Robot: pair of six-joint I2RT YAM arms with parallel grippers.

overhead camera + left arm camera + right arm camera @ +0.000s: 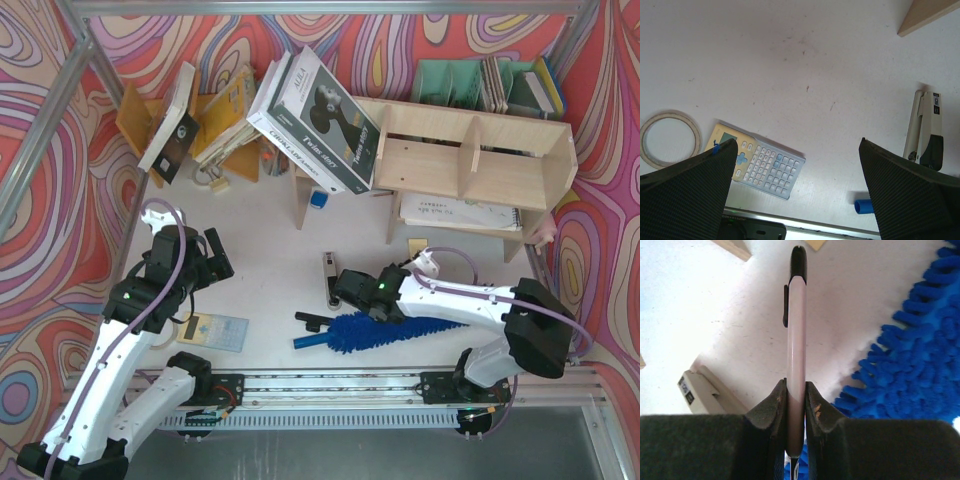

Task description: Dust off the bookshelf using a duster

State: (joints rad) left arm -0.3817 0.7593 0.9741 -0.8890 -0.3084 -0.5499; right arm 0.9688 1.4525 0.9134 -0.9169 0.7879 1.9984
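The bright-blue fluffy duster (395,328) (910,355) lies flat on the table in front of my right arm, with its slim blue handle (308,341) (864,206) pointing left. The pale plywood bookshelf (470,160) stands at the back right. My right gripper (347,290) (796,382) hovers over the left end of the duster's head and is shut on a pale pen with a black cap (796,330), not on the duster. My left gripper (215,255) (798,142) hangs wide open and holds nothing above the table's left side.
A stapler (328,278) (925,132) lies by the right gripper. A calculator (215,331) (760,162) and a tape ring (670,137) sit near the front left. Books (315,120) lean on the bookshelf's left end, beside an orange rack (225,120). Green file holders (450,80) stand behind.
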